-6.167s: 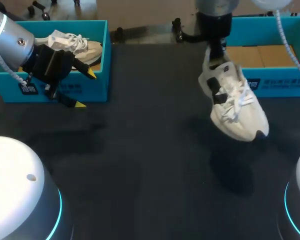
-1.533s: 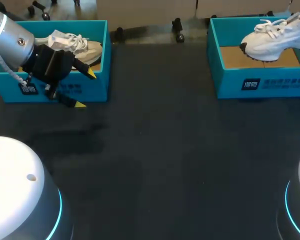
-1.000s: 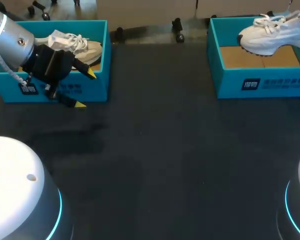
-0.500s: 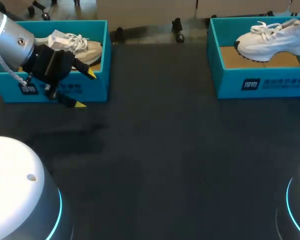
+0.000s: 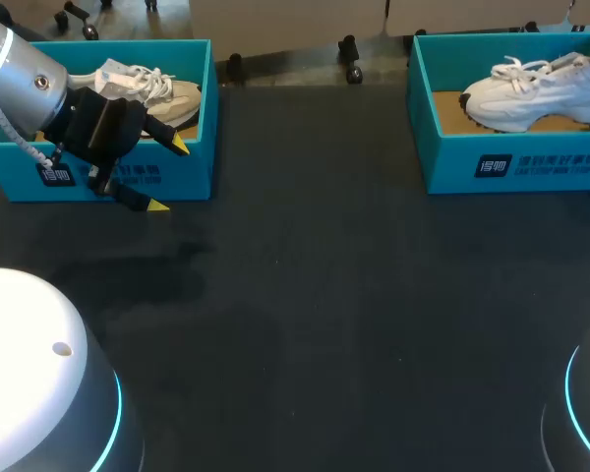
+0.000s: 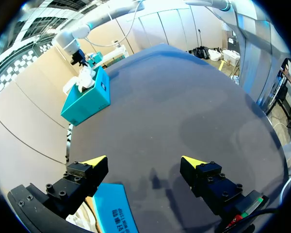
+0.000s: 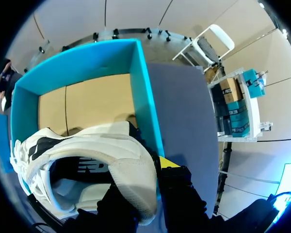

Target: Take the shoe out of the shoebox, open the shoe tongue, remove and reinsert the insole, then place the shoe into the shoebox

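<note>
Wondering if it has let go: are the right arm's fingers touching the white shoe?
Touching. The right wrist view shows the heel of the white shoe pinched between the fingers of the right gripper, one inside, one outside.

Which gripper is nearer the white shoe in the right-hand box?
Right. Its fingers grip the white shoe by the heel in the right shoebox; the left gripper hangs by the other shoebox.
</note>
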You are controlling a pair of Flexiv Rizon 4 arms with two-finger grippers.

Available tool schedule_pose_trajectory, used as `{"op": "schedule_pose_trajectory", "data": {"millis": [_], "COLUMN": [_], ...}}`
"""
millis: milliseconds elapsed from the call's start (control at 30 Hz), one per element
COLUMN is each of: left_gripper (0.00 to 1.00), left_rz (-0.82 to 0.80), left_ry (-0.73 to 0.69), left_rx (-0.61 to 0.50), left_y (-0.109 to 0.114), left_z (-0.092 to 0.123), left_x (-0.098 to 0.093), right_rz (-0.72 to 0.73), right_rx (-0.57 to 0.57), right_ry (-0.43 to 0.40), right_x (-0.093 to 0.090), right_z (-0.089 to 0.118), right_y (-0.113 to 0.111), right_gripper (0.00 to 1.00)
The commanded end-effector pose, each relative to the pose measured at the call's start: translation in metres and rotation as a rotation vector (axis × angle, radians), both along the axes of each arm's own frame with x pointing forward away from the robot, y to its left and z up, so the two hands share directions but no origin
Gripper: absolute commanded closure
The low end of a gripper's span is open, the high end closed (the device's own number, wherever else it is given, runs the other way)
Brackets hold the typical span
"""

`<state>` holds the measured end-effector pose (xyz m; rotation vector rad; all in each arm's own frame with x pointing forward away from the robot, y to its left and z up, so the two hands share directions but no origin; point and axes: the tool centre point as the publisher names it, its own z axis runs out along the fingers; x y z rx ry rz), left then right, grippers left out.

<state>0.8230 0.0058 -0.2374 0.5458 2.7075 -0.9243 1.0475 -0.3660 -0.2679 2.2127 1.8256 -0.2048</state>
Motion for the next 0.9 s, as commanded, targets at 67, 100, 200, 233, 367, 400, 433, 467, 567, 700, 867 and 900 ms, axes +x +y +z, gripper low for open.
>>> {"op": "schedule_pose_trajectory", "data": {"millis": [67, 100, 200, 233, 367, 400, 433, 467, 567, 700, 867, 900], "left_gripper": [0.0, 0.0, 0.0, 0.0, 0.0, 0.0, 0.0, 0.0, 0.0, 0.0, 0.0, 0.0], "left_rz": [0.0, 0.0, 0.0, 0.0, 0.0, 0.0, 0.0, 0.0, 0.0, 0.0, 0.0, 0.0], "left_ry": [0.0, 0.0, 0.0, 0.0, 0.0, 0.0, 0.0, 0.0, 0.0, 0.0, 0.0, 0.0], "left_rx": [0.003, 0.003, 0.003, 0.003, 0.003, 0.003, 0.003, 0.003, 0.003, 0.003, 0.003, 0.003], "left_y": [0.0, 0.0, 0.0, 0.0, 0.0, 0.0, 0.0, 0.0, 0.0, 0.0, 0.0, 0.0], "left_z": [0.0, 0.0, 0.0, 0.0, 0.0, 0.0, 0.0, 0.0, 0.0, 0.0, 0.0, 0.0], "left_x": [0.0, 0.0, 0.0, 0.0, 0.0, 0.0, 0.0, 0.0, 0.0, 0.0, 0.0, 0.0], "right_rz": [0.002, 0.0, -0.002, -0.003, -0.013, -0.014, -0.015, -0.017, -0.025, -0.044, -0.057, -0.058], "right_rx": [-0.019, -0.022, -0.03, -0.028, -0.028, -0.03, -0.031, -0.033, -0.033, -0.04, -0.042, -0.042], "right_ry": [0.012, 0.012, 0.017, 0.019, 0.021, 0.021, 0.022, 0.023, 0.023, 0.017, 0.015, 0.016], "right_x": [0.003, 0.002, 0.002, 0.001, -0.001, -0.001, -0.002, -0.002, -0.005, -0.008, -0.008, -0.009], "right_z": [-0.01, -0.011, -0.017, -0.018, -0.025, -0.027, -0.029, -0.032, -0.037, -0.047, -0.058, -0.06], "right_y": [0.002, 0.002, 0.004, 0.004, 0.007, 0.007, 0.008, 0.009, 0.012, 0.012, 0.011, 0.012], "right_gripper": [1.0, 1.0, 1.0, 1.0, 1.0, 1.0, 1.0, 1.0, 1.0, 1.0, 1.0, 1.0]}}
